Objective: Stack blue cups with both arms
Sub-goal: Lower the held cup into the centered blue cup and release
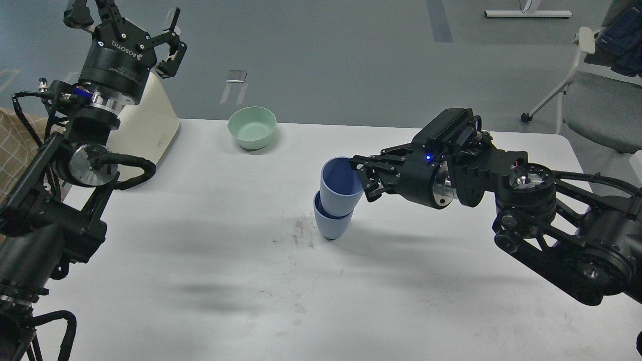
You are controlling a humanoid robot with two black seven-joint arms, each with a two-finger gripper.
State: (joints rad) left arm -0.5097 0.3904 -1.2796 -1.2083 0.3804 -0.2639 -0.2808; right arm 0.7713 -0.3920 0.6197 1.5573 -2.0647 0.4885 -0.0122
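Two pale-blue cups stand mid-table. The lower cup (332, 226) stands upright on the white table (200, 260). The upper cup (339, 189) sits tilted inside it, its base down in the lower cup's mouth. My right gripper (362, 178) comes in from the right and is shut on the upper cup's right rim. My left gripper (125, 22) is raised high at the far left, well away from the cups, open and empty.
A mint-green bowl (252, 127) stands at the table's back edge. A cream-coloured appliance (145, 125) stands at the back left, behind my left arm. A grey chair (597, 100) stands off the table at the back right. A dark smudge (301, 233) marks the table left of the cups.
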